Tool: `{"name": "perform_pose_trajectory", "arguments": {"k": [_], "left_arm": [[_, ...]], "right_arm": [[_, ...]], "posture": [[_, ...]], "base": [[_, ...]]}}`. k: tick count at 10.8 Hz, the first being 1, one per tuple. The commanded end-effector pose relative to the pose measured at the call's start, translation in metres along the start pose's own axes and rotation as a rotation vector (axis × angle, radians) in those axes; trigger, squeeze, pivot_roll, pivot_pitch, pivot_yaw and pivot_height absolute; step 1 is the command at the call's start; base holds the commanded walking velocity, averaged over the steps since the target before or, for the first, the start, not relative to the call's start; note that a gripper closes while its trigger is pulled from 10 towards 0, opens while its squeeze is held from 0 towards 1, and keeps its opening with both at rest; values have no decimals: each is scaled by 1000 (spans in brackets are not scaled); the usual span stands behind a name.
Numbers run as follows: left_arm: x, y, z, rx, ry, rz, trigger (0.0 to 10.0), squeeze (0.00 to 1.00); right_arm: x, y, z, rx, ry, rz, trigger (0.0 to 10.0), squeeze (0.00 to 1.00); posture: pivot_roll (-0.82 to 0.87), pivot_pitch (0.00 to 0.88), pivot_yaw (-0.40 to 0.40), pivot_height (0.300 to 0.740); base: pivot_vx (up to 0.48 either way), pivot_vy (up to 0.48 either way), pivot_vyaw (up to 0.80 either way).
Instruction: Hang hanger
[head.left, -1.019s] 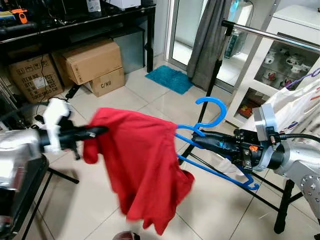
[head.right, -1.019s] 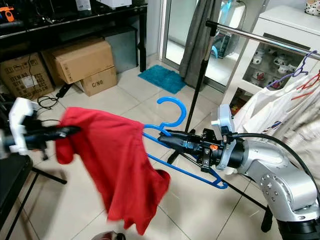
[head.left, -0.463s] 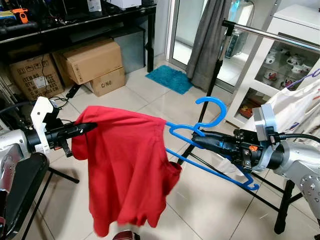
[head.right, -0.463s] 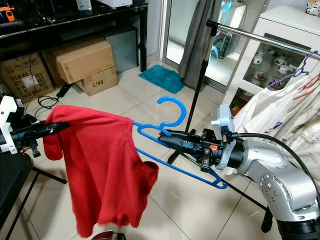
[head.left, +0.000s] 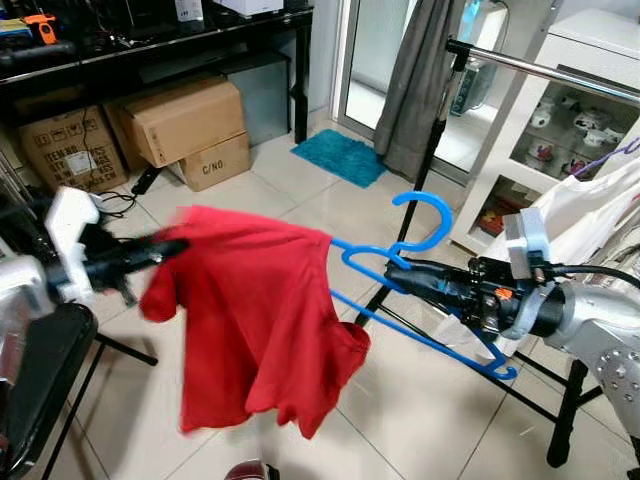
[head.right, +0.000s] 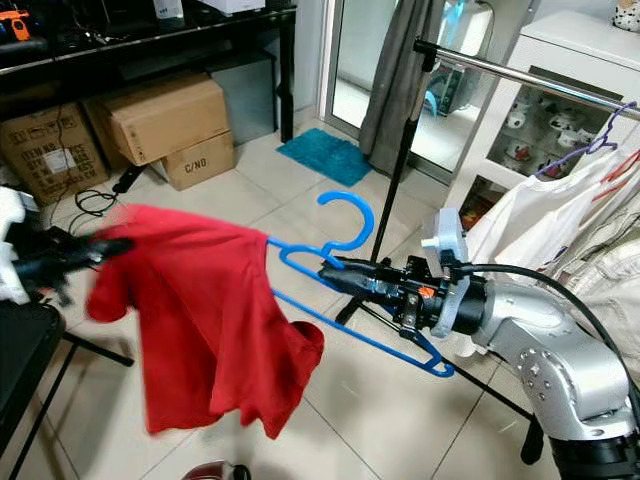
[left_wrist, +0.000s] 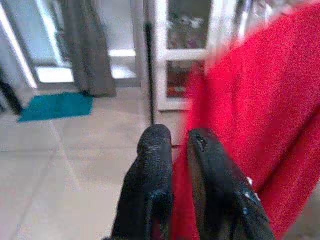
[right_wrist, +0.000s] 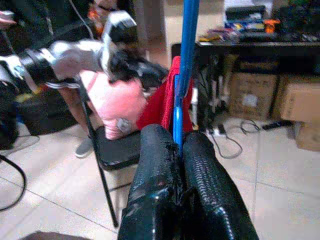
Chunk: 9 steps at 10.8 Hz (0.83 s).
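A blue plastic hanger (head.left: 425, 262) is held level in mid-air, its hook pointing up. My right gripper (head.left: 392, 273) is shut on the hanger's neck just below the hook; in the right wrist view the blue hanger (right_wrist: 187, 60) runs up between the black fingers (right_wrist: 155, 165). A red shirt (head.left: 260, 320) hangs from the hanger's left end. My left gripper (head.left: 172, 246) is shut on the shirt's far shoulder, holding it out to the left. In the left wrist view the red shirt (left_wrist: 260, 115) lies pinched between my fingers (left_wrist: 155, 160). A clothes rail (head.left: 540, 70) crosses the upper right.
Clothes (head.left: 590, 215) hang on the rail at the right, over the rack's black legs (head.left: 565, 410). A white glass cabinet (head.left: 560, 130) stands behind. Cardboard boxes (head.left: 185, 120) sit under a black table (head.left: 150, 50). A black chair (head.left: 45, 380) is at the lower left.
The left gripper stays out at the left and is now blurred with motion. The shirt's hem has lifted a little. The right gripper and hanger have barely moved.
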<state>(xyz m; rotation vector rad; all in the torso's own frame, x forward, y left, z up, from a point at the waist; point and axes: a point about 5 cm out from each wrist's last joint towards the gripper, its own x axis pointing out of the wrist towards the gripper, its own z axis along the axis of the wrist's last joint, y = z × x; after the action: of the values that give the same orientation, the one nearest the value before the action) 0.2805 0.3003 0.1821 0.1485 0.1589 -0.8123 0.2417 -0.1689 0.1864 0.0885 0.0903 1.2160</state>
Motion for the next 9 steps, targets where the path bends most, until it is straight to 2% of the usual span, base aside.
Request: {"name": "perform_pose_trajectory", "arguments": {"k": [1, 2, 3, 4, 5, 6, 8, 9], "left_arm": [[-11, 9, 15, 28, -41, 42, 10000, 1000], [-18, 14, 24, 30, -72, 68, 10000, 1000], [-26, 23, 55, 36, -158, 63, 10000, 1000], [-17, 20, 70, 39, -184, -16, 10000, 1000], [-8, 16, 75, 40, -180, -74, 10000, 1000], [30, -7, 78, 63, -120, -304, 10000, 1000], [59, -24, 80, 103, -86, -464, 10000, 1000], [64, -27, 81, 118, -83, -489, 10000, 1000]], "right_arm": [[1, -4, 5, -31, -5, -24, 10000, 0], [2, -5, 3, -32, 5, -38, 10000, 0], [4, -7, 2, -41, 22, -44, 10000, 0], [5, -6, 3, -48, 27, -24, 10000, 0], [6, -5, 3, -54, 29, -11, 10000, 0], [9, -1, 6, -69, 31, 28, 10000, 0], [14, 2, 8, -87, 28, 53, 10000, 0], [16, 3, 9, -94, 28, 66, 10000, 0]], "posture": [[-41, 15, -21, 740], [-34, 22, -23, 740], [-17, 37, -31, 740], [-13, 38, -32, 740], [-9, 37, -24, 740], [-19, 34, 4, 740], [-30, 33, 23, 740], [-30, 33, 23, 740]], "base": [[0, 0, 0], [0, 0, 0], [0, 0, 0], [0, 0, 0], [0, 0, 0], [0, 0, 0], [0, 0, 0], [0, 0, 0]]}}
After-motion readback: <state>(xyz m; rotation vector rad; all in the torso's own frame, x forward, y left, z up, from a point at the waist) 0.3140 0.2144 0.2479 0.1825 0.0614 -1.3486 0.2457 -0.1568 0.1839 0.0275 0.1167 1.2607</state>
